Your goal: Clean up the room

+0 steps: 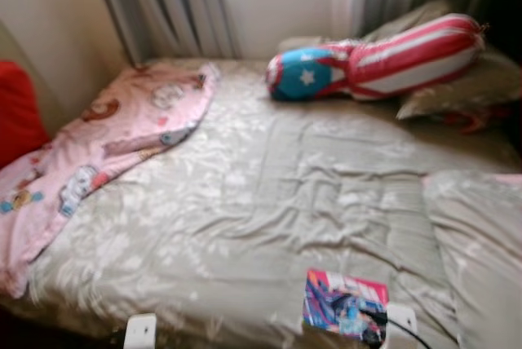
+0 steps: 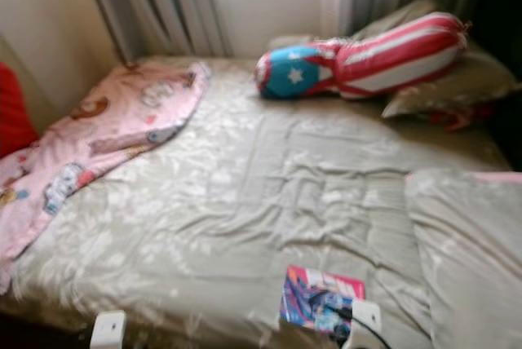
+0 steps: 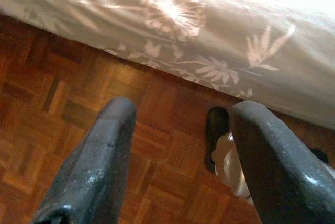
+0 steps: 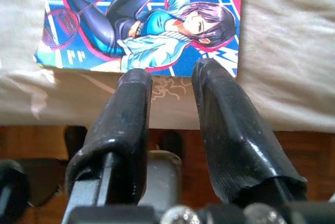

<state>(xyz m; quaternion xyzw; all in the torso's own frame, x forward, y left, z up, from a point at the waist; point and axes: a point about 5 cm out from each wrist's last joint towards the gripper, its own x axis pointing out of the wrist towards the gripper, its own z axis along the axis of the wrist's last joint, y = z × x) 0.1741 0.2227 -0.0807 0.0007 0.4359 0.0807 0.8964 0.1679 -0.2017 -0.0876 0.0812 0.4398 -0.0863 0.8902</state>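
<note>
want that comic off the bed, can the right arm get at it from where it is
Probably yes: the right gripper sits just short of the colourful manga book, which lies flat at the near edge of the beige floral bedspread, fingers open, nothing between them.

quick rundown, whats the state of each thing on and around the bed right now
comic book: flat, cover up, at the bed's near edge
right gripper: open, just short of the comic book
left gripper: open, over the wooden floor beside the bed
pink blanket: crumpled along the left side
striped bolster: lying on its side near the curtains
curtains: parted
</note>
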